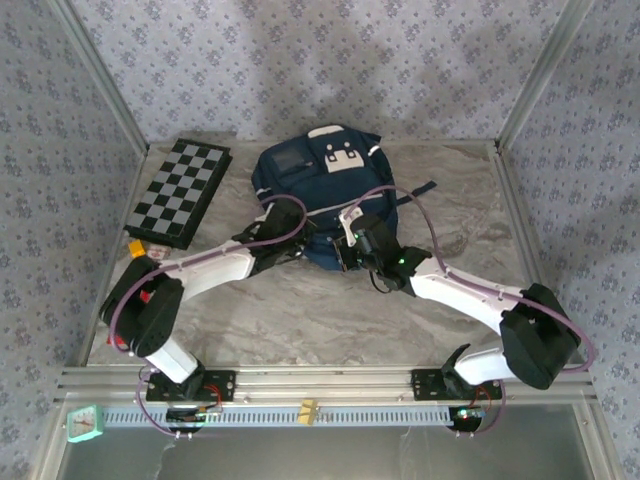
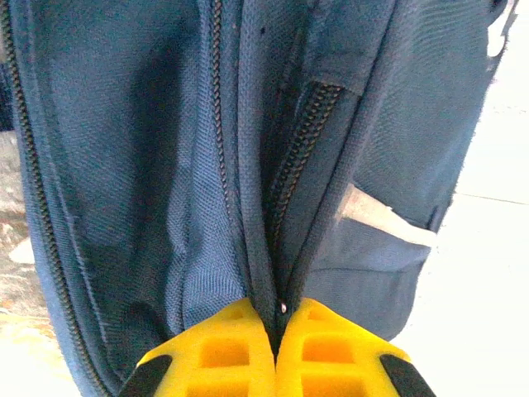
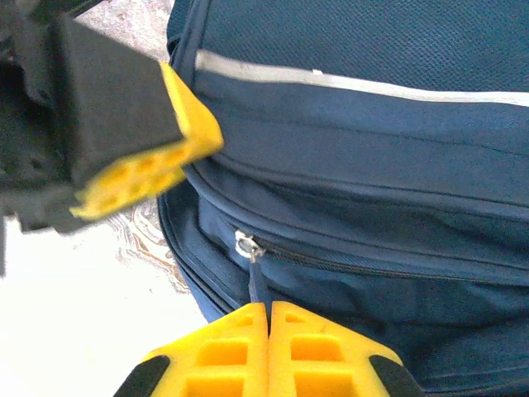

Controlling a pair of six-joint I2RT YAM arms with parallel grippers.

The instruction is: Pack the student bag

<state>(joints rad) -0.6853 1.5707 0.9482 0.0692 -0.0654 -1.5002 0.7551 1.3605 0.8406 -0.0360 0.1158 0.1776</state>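
Jaws both shut: my left gripper [image 2: 277, 331] pinched a seam fold of the student bag [image 1: 300, 175], my right gripper [image 3: 267, 318] its zip pull [image 3: 253, 277]. Bag lay mid-table, zip closed, chessboard [image 1: 180, 192] beside it; packing barely begun, I judged.

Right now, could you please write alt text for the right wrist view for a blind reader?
The right gripper, shut, pinches the dark zipper pull of the navy student bag. A white stripe crosses the bag above, and the left gripper's yellow finger sits at upper left.
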